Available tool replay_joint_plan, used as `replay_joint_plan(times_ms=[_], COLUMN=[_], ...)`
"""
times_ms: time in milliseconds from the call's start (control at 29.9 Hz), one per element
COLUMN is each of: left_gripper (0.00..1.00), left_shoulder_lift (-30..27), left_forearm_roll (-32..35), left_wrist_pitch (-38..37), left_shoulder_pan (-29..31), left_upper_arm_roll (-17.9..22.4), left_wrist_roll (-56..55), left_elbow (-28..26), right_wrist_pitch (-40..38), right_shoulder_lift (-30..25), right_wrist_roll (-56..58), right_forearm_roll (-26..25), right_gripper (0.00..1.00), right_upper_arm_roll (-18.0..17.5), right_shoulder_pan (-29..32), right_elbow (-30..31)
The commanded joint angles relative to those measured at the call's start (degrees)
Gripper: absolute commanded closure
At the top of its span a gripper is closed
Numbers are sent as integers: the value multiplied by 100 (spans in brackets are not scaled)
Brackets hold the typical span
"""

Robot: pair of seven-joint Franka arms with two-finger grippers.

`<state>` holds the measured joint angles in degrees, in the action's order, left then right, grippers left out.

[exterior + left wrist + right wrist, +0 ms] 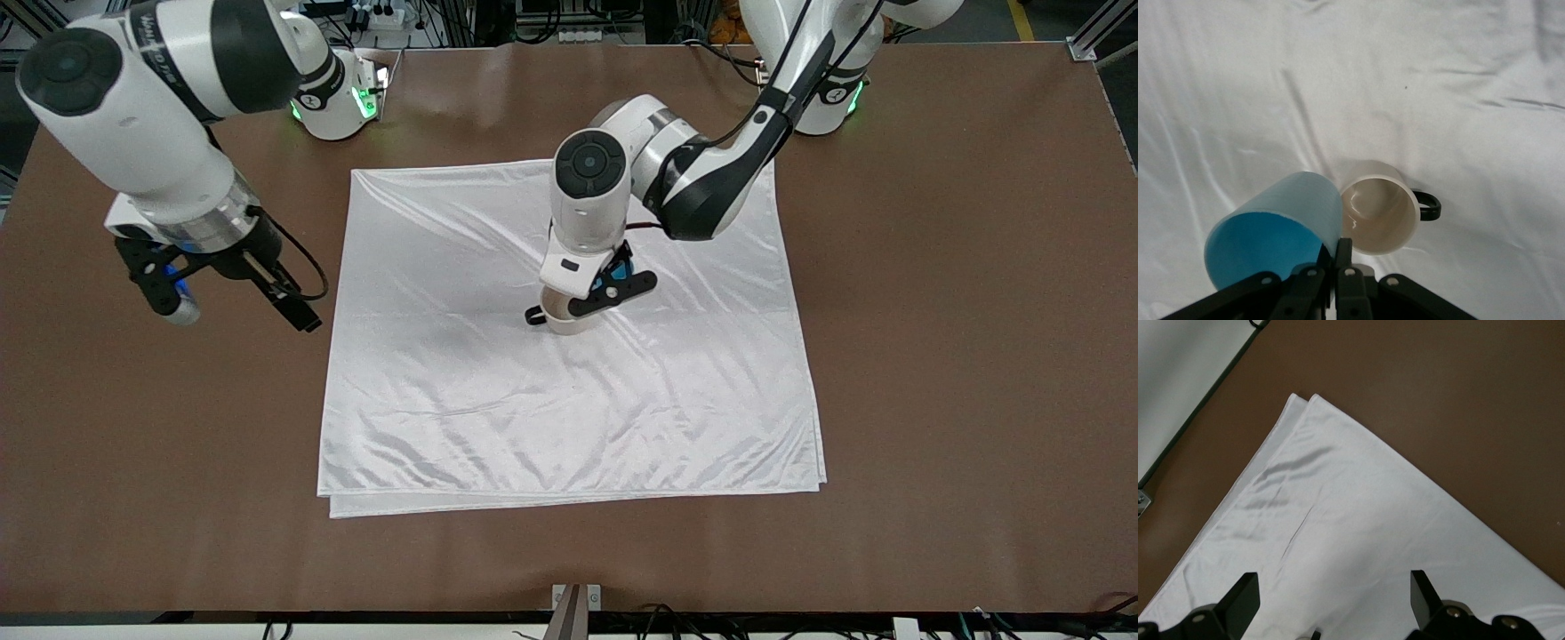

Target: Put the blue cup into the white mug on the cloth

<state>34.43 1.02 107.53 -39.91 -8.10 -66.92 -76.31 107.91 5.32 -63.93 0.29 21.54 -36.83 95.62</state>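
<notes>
In the front view, the left pincer (613,283) and its wrist cover most of the white mug (562,318) and nearly all of the blue cup (612,286). In the left wrist view, the blue cup's rim (1265,247) is partly hidden by the fingers (1343,257).

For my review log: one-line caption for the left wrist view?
Left tool shut on the blue cup, tilted beside the white mug on the cloth.
</notes>
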Motion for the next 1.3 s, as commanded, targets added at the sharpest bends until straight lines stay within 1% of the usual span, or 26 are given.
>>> replay_joint_plan(times_ms=[0,267,434,635,768,1002,1102,1202,1269], left_gripper=[100,100,100,100,100,100,100,100,100], left_shoulder_lift=[222,328,345,477,530,600,609,644,670], left_forearm_roll=[-110,-102,-102,-102,-102,-84,-75,-75,-75], left_wrist_pitch=[-4,154,338,620,708,735,735,735,735], left_shoulder_pan=[-193,-412,-509,-545,-571,-571,-571,-571,-562], left_upper_arm_roll=[80,89,107,115,124,133,133,142,142], left_wrist_roll=[-181,-331,-383,-427,-427,-427,-427,-419,-419], left_elbow=[240,240,248,240,240,240,231,222,222], right_wrist_pitch=[-191,-358,-384,-393,-455,-534,-534,-560,-560], right_shoulder_lift=[-365,-558,-629,-673,-681,-681,-673,-664,-664], right_wrist_roll=[819,1927,2691,3693,4089,4521,4626,4723,4741], right_forearm_roll=[-134,-134,-134,-134,-126,-126,-126,-108,-108], right_gripper=[0,0,0,0,0,0,0,0,0], right_upper_arm_roll=[368,1010,1335,1652,1792,1916,1898,1758,1504], right_shoulder_pan=[-8,1,1,1,1,1,53,299,518], right_elbow=[203,194,185,177,150,124,115,45,45])
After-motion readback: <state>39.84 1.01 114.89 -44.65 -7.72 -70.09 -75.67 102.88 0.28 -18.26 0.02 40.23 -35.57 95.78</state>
